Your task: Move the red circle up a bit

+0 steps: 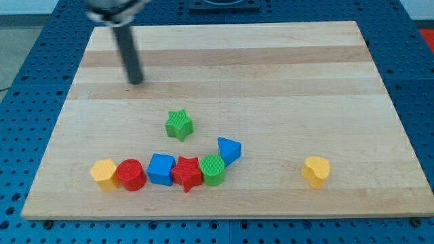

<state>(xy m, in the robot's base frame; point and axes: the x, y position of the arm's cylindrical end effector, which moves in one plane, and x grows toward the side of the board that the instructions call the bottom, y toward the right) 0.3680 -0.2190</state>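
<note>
Neighbours could be dragged along: red circle (131, 175) is wedged touching yellow block (104, 173) and blue cube (161, 169); bare tip (136, 80), holding nothing, is moving well behind them.

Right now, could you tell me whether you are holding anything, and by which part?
Nothing is held: my tip touches no block, far behind the red circle.

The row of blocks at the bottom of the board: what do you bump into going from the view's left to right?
yellow block → red circle → blue block → red star → green circle → blue triangle → yellow heart
</note>
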